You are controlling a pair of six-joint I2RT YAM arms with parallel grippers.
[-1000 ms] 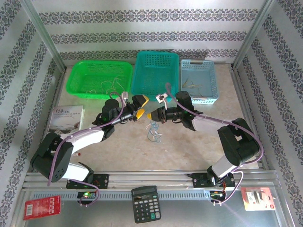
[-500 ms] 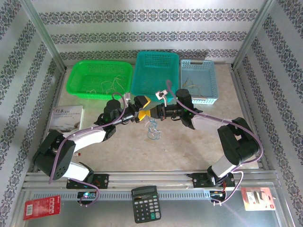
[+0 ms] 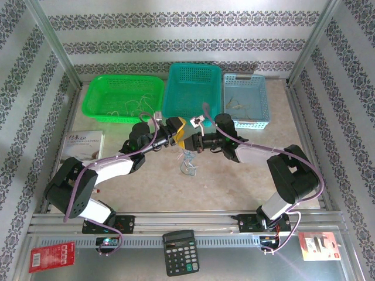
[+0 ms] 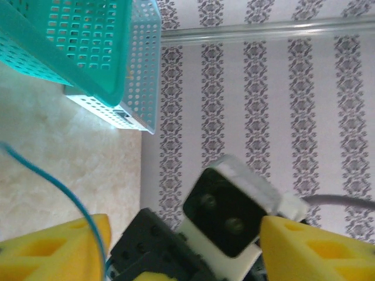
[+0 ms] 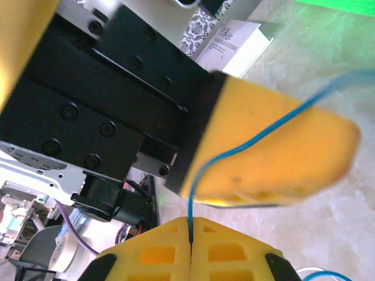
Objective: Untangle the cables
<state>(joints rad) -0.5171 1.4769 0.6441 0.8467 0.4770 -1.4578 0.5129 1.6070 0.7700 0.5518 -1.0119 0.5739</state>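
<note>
Just in front of the teal basket (image 3: pixel 194 65), the right claw (image 5: pixel 191 231) is clamped on one blue strand of the cables (image 3: pixel 187 164); the left claw (image 3: pixel 180 133) faces it, jaws apart, the strand against one finger; the tangle dangles beneath, over the bench (image 3: pixel 234 175).

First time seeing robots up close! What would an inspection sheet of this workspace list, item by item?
Surface: pale stone-look table, no spills seen.
Job's things: small tangle of cables mid-table, beside the grippers.
Clutter: booklet, calculator, left red packet, right red packet.
Grippers: left gripper jaws apart; right gripper shut on a blue cable.
Cables: thick purple cables run along both arms.
Surroundings: green basket, teal basket, light blue basket at back; patterned walls.
</note>
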